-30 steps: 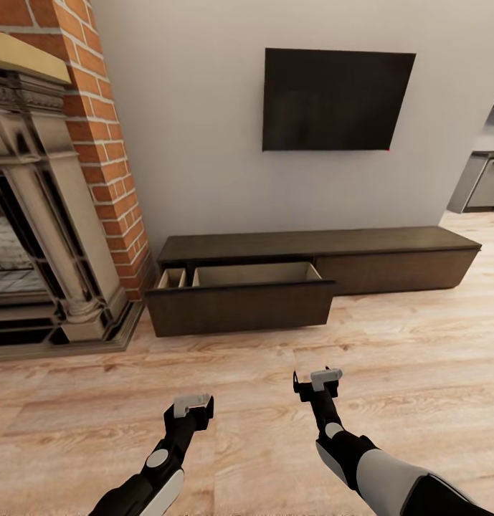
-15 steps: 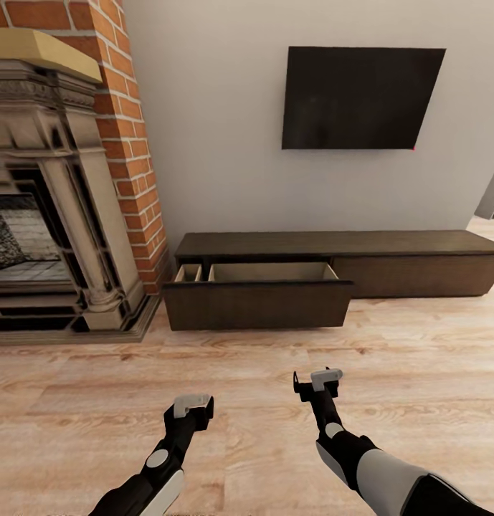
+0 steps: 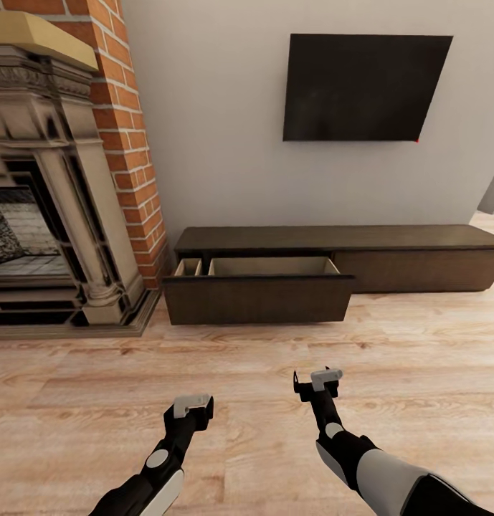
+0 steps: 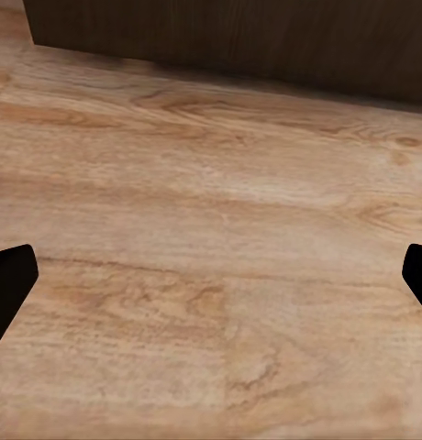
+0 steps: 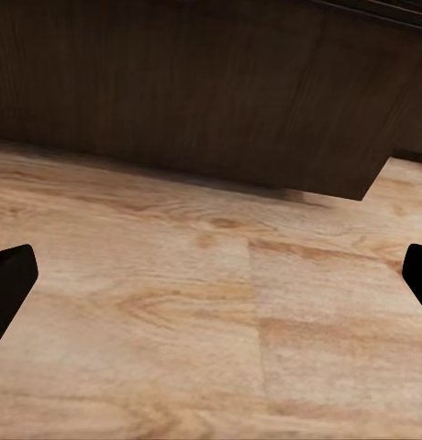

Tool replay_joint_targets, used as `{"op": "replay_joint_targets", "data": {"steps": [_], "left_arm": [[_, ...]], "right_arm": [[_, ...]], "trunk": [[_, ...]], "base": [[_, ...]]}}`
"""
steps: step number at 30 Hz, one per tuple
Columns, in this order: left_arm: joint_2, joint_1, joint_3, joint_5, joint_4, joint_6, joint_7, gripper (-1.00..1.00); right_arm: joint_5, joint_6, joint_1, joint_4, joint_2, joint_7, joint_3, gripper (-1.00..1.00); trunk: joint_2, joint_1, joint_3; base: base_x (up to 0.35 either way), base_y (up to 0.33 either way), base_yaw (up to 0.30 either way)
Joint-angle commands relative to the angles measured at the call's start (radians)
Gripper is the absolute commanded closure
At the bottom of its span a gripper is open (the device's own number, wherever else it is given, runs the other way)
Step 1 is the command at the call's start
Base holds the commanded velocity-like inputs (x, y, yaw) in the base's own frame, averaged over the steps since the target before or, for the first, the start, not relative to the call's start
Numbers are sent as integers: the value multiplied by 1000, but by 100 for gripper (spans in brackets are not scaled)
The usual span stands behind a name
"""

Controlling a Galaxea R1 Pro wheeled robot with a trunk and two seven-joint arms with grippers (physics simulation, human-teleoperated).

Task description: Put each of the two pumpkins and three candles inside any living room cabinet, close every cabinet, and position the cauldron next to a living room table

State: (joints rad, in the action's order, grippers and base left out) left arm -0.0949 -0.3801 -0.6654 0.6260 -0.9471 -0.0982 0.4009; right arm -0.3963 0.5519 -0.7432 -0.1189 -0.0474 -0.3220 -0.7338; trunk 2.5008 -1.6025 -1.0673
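Both end effectors, left [image 3: 193, 410] and right [image 3: 317, 381], hover released over the floor [image 3: 419, 358], facing the cabinet [image 3: 333, 261], its drawer [image 3: 257, 294] pulled out.

Cabinet [image 3: 347, 247] runs off frame right | open drawer [image 3: 259, 287] interior visible above its front | fireplace [image 3: 39, 186] cropped at left edge

living room: fireplace [image 3: 53, 193], wall television [image 3: 365, 87]
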Motion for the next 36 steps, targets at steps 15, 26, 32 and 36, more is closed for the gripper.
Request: {"op": "replay_joint_targets", "data": {"steps": [15, 26, 32, 36], "left_arm": [[0, -2, -5, 11, -1, -8, 6, -100], [-2, -1, -7, 11, -1, -8, 6, -100], [-2, -1, -5, 11, -1, -8, 6, -100], [-2, -1, -5, 11, -1, -8, 6, -100]], "right_arm": [[-7, 3, -1, 1, 0, -5, -9, -100], [-7, 3, -1, 1, 0, -5, -9, -100], [-7, 3, -1, 1, -1, -5, -9, -100], [-7, 3, -1, 1, -1, -5, -9, -100]], "trunk": [[3, -6, -51], [6, -11, -94], [7, -13, -117], [8, -15, -132]], "base": [[0, 0, 0], [0, 0, 0], [0, 0, 0], [0, 0, 0]]}}
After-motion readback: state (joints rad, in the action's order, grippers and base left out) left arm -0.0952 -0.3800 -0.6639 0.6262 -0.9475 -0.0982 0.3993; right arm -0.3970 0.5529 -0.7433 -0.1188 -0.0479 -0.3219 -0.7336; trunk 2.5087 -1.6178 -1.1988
